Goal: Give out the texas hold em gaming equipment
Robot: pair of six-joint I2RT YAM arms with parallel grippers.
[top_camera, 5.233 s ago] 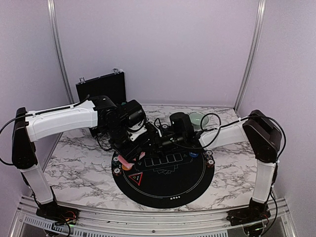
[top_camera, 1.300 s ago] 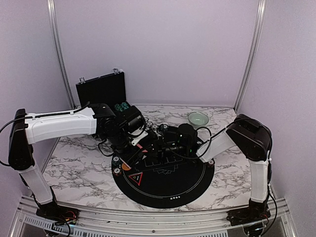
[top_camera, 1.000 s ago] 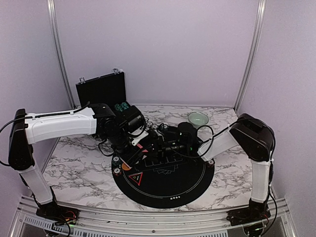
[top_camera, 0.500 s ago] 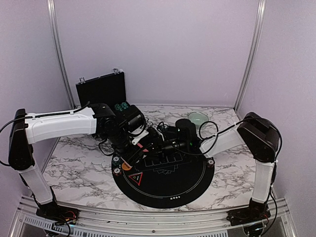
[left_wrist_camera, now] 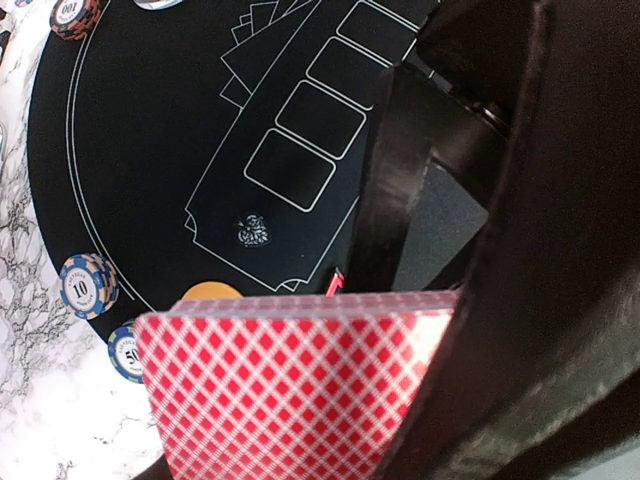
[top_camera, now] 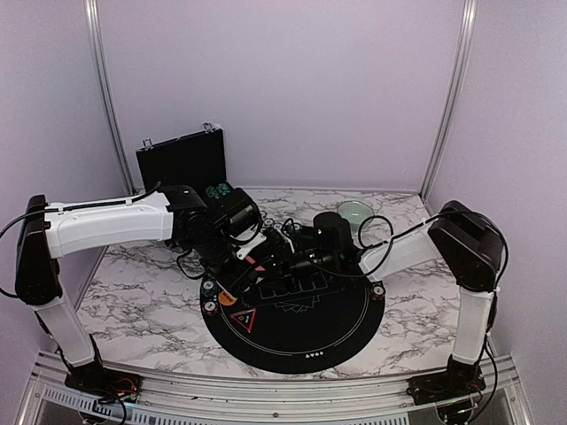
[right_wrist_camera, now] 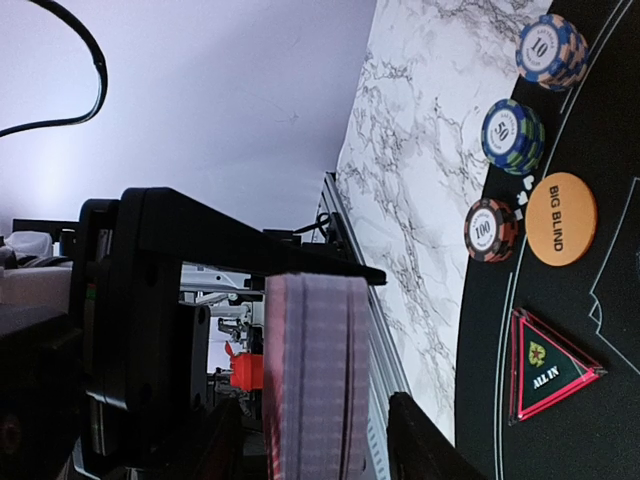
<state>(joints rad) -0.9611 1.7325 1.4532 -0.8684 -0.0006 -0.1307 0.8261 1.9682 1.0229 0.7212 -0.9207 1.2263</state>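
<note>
Two end effectors meet above the bench (top_camera: 142, 301) and its black mat (top_camera: 301, 332). Left end effector (top_camera: 251, 266) clamps the deck (left_wrist_camera: 290, 390), partly hidden; right end effector (right_wrist_camera: 312, 435), fingers (right_wrist_camera: 405, 445) cropped, straddles it spread. Chips (right_wrist_camera: 513, 135) rim the mat.

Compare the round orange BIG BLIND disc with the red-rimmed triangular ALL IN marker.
Shape: the orange BIG BLIND disc is round, the ALL IN marker triangular. Colour: the disc is plain orange, the marker dark-faced with a red rim. Print: only the marker carries a small emblem. Both lie flat on the black mat.
</note>
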